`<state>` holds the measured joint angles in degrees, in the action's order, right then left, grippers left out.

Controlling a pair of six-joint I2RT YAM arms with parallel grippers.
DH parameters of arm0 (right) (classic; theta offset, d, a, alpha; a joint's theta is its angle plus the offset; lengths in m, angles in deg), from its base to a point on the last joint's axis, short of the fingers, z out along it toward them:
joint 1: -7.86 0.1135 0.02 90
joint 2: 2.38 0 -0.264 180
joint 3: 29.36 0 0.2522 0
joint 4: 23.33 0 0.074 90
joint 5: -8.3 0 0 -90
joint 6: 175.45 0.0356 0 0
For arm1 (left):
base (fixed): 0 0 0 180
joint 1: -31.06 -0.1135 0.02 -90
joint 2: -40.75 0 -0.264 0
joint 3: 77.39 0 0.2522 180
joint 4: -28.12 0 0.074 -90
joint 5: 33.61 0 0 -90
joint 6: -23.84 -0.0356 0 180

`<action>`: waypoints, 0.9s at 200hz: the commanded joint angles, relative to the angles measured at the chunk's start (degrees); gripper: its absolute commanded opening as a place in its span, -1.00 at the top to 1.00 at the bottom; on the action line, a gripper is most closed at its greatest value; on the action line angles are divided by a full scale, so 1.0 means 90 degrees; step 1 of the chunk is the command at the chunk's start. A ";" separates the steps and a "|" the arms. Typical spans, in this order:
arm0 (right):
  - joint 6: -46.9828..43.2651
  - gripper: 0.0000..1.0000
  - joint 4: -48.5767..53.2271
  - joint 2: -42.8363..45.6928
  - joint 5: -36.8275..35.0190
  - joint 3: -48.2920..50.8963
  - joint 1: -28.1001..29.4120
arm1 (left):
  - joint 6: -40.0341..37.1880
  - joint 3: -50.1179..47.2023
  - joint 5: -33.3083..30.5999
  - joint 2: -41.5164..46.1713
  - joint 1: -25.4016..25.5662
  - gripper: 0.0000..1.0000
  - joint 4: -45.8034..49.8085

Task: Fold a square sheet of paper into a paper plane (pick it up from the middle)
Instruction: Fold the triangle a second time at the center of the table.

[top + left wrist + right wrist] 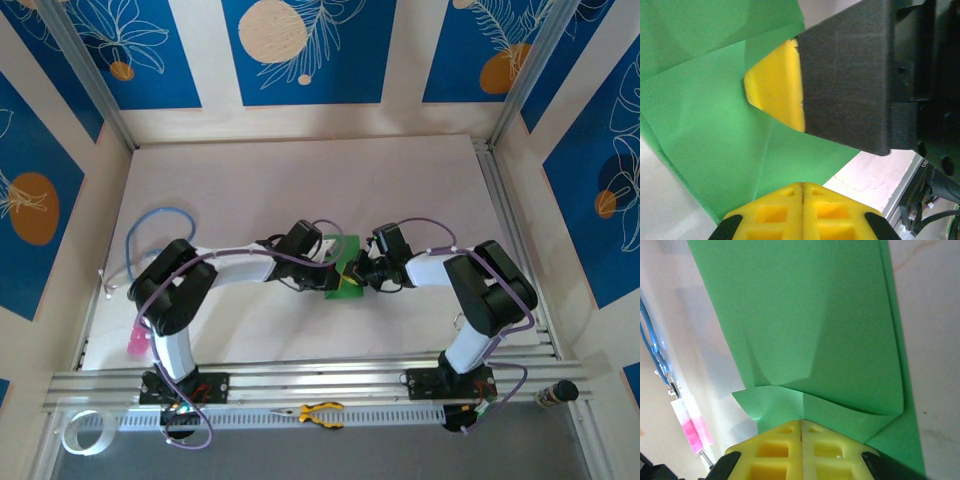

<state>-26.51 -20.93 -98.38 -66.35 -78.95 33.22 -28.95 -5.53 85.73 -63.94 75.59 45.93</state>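
Note:
The square sheet of paper [346, 249], bright green and partly folded, lies on the table between my two grippers at mid-table. My left gripper [338, 283] is shut, and in the left wrist view its yellow fingertips [803, 184] meet on the lower part of the sheet [705, 125]. My right gripper [361, 274] faces it from the right, shut. Its tips [802, 421] pinch a creased flap of the sheet [805, 315]. One right finger [777, 85] presses on the paper in the left wrist view. The sheet is creased and folded; no dart shape shows.
A pink object [135, 343] lies by the left arm's base, with a blue cable [150, 225] looping behind it. Yellow-handled pliers [320, 413] rest on the front rail. A roll of tape [80, 430] sits at the near left corner. Aluminium frame rails border the table.

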 commanded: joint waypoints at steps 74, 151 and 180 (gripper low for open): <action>-0.0125 1.00 0.0587 -0.0231 -0.0284 0.0166 -0.0073 | -0.0168 0.0329 0.0025 -0.0367 0.0029 0.99 0.0178; -0.0149 1.00 0.0597 -0.0260 -0.0280 0.0175 -0.0079 | -0.0256 0.0036 -0.0113 -0.0447 0.0038 0.98 0.0277; -0.0148 1.00 0.0607 -0.0269 -0.0287 0.0174 -0.0084 | -0.0285 -0.0081 -0.0154 -0.0424 0.0038 0.98 0.0299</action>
<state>-26.90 -20.93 -98.45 -66.20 -78.95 33.11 -30.26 -4.87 85.10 -67.13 75.70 47.09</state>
